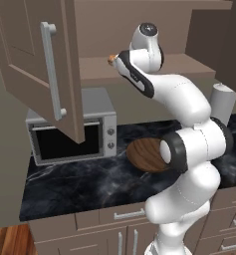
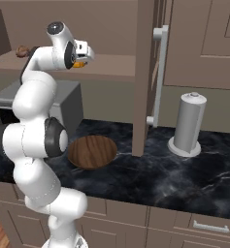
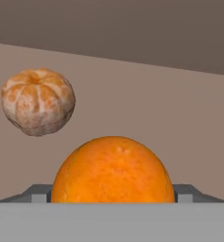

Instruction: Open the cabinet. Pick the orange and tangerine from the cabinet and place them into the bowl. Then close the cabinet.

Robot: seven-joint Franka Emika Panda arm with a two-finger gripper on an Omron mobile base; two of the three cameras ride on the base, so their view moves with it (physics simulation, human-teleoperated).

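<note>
Inside the open cabinet, on its shelf, your gripper straddles the orange with jaws wide, not yet gripping, the tangerine nearby; close, lift, then carry to the bowl on the counter.

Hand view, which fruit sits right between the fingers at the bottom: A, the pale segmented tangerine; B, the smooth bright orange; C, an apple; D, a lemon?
B: the smooth orange sits low and centred between the two fingers, while the pale segmented tangerine lies apart at upper left.
</note>
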